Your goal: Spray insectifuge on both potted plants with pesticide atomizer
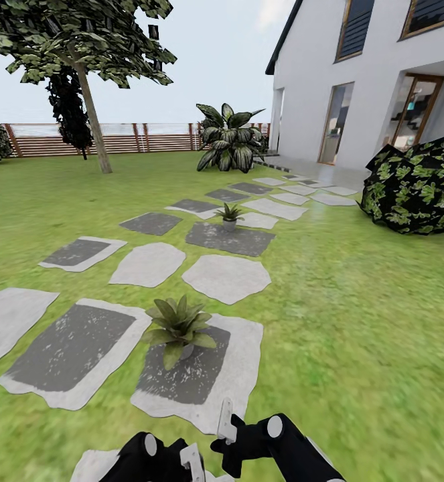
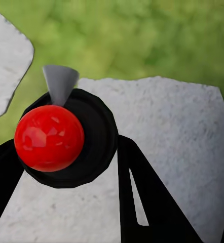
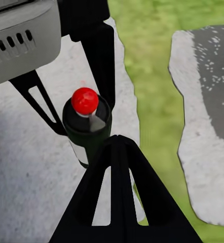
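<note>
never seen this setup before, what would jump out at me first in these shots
First, the spiky green rosette plant on a grey stepping stone just ahead of the arms, with a smaller rosette plant further up the path. Then the dark spray bottle with a glossy red ball top, held between the left tool's fingers. The big dark leafy bush stands by the white house on the right.

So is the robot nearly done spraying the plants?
Not nearly. Done: the pesticide atomizer looks picked up, sitting between the fingers of the left gripper. In hand: the robot faces the near potted plant on its stepping stone, with the bottle low in front. Left: no spray shows, so that one and the far potted plant both seem to need covering.
</note>
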You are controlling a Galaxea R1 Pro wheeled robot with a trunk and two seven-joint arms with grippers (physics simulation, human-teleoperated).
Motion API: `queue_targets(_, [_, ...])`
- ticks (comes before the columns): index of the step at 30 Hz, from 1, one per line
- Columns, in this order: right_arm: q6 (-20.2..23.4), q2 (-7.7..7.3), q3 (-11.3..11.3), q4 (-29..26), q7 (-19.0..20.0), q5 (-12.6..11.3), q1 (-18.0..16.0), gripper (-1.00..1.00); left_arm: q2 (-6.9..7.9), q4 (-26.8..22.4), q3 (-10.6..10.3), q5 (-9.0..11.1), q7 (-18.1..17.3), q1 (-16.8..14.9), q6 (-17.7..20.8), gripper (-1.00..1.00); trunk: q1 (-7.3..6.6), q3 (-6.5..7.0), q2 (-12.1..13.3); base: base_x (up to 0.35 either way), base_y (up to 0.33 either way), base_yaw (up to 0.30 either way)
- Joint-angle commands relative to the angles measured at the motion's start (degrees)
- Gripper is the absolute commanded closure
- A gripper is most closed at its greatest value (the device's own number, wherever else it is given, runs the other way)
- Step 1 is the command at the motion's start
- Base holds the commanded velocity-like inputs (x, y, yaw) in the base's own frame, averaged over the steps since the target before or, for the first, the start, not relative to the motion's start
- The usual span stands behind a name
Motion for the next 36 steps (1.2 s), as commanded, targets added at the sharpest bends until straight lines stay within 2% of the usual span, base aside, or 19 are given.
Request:
queue_targets(1, [-0.5, 0.01, -0.1, 0.0, 0.1, 0.6, 0.0, 1.0, -0.06, -0.1, 0.2, -0.2, -0.3, 0.0, 0.0, 1.0, -0.01, -0.06, 0.0, 0.0, 0.0, 0.0])
queue_targets(13, [-0.5, 0.01, 0.0, 0.4, 0.1, 0.6, 0.0, 1.0, -0.22, 0.0, 0.2, -0.2, -0.6, -0.1, 0.0, 1.0, -0.01, -0.06, 0.0, 0.0, 0.0, 0.0])
queue_targets(25, [-0.5, 0.01, 0.0, 0.4, 0.1, 0.6, 0.0, 1.0, -1.34, 0.0, 0.1, 0.2, -0.6, -0.1, -0.1, 1.0, -0.01, -0.06, 0.0, 0.0, 0.0, 0.0])
queue_targets(34, [-0.5, 0.01, 0.0, 0.4, 0.1, 0.6, 0.0, 1.0, -1.22, 0.0, 0.1, 1.1, -1.3, -0.3, -0.2, 1.0, -0.01, -0.06, 0.0, 0.0, 0.0, 0.0])
queue_targets(36, [-0.5, 0.01, 0.0, 0.4, 0.1, 0.6, 0.0, 1.0, -1.1, 0.1, 0.1, 1.1, -2.6, -0.9, -0.2, 1.0, -0.01, -0.06, 0.0, 0.0, 0.0, 0.0])
